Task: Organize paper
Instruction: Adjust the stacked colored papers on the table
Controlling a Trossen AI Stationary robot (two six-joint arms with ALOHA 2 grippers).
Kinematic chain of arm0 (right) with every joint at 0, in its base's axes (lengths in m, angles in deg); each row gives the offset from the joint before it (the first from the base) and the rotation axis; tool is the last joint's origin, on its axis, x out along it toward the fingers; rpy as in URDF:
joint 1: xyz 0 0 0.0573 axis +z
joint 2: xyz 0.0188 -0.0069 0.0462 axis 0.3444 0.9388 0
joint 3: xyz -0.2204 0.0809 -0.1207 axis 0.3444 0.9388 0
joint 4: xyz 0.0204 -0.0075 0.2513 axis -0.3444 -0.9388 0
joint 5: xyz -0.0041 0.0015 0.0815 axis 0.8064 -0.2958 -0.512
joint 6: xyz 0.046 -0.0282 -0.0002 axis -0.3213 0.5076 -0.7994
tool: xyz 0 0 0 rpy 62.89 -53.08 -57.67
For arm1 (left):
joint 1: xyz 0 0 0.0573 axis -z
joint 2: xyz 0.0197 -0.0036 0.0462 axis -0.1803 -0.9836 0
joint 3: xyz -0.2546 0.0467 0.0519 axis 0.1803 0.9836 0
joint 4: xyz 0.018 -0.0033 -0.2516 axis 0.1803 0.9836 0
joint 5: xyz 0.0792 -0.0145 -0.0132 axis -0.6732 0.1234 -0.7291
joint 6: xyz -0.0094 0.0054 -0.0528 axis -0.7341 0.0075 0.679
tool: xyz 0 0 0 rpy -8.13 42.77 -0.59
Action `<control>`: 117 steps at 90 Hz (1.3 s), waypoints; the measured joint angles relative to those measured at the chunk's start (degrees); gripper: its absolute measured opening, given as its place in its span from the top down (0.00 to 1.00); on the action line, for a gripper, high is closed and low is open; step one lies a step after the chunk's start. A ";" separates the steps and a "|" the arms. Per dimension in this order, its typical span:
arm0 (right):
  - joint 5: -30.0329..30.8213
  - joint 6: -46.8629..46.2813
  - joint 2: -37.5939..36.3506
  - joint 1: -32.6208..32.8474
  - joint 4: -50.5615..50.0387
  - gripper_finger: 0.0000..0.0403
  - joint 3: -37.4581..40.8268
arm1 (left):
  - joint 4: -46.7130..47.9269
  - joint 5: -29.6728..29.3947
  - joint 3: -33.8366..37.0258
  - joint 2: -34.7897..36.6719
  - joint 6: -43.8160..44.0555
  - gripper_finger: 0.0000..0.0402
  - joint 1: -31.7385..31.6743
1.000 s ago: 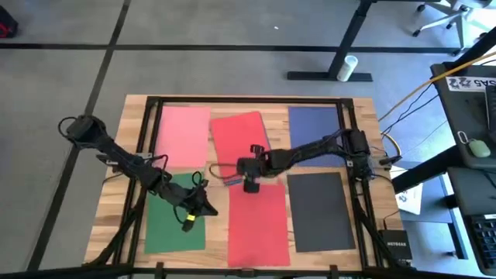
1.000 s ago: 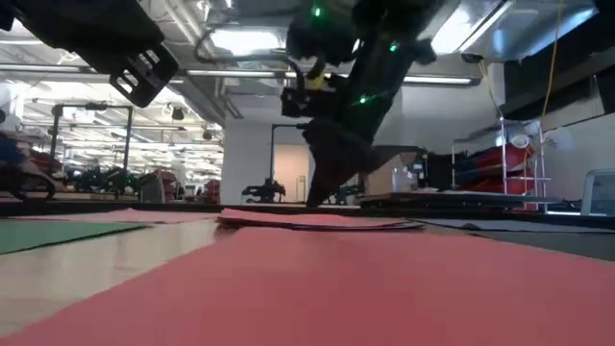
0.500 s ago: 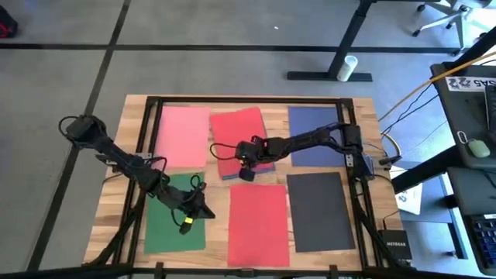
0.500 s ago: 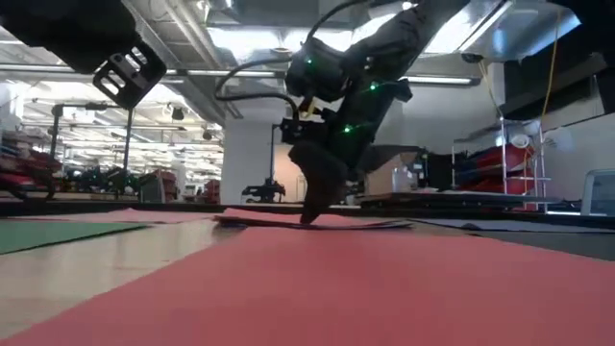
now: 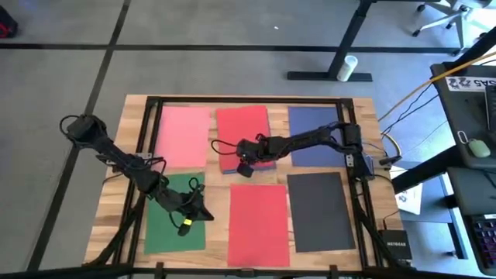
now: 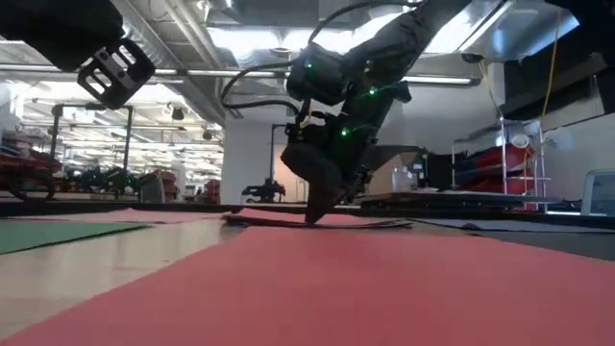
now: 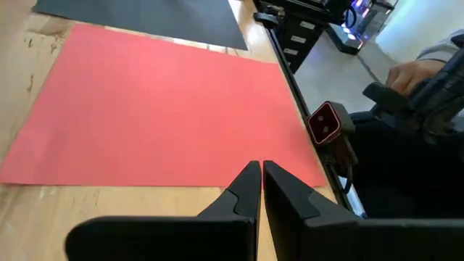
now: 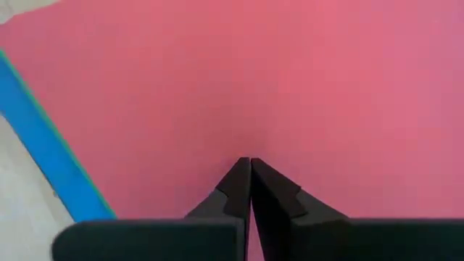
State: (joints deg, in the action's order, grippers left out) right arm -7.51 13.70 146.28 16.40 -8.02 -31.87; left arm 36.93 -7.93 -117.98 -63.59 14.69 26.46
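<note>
With its fingers pressed together, the right gripper [image 8: 250,177] tips down onto a matte red sheet [image 5: 242,132] overlying a blue sheet [image 8: 43,148] mid-table. The left gripper [image 7: 259,181], likewise closed, hovers over the green sheet [image 5: 174,225], beside another red sheet [image 7: 159,109].

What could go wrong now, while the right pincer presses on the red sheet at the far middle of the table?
1. The right pincer, shut, its tips on the top red sheet, may drag only that sheet; a blue sheet already shows along one edge underneath.
2. Pressing down may crease or buckle the thin paper.
3. The left pincer, shut over the green sheet, may shift that sheet if it descends.
</note>
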 joint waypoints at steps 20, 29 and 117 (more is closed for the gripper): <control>2.69 4.90 -2.49 -2.06 -3.29 1.00 -0.86 | 0.05 -1.47 0.00 0.00 0.56 1.00 1.38; 0.70 4.46 -1.10 -5.06 -4.63 1.00 -0.08 | 0.13 -2.43 0.00 0.00 1.20 1.00 1.98; -2.54 -0.93 -8.17 -5.81 -4.86 1.00 2.97 | 1.07 -3.61 0.20 0.00 3.29 1.00 2.55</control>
State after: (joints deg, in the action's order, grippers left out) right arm -10.06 12.78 138.11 10.60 -12.87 -28.89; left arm 38.00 -11.54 -117.78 -63.59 17.98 29.01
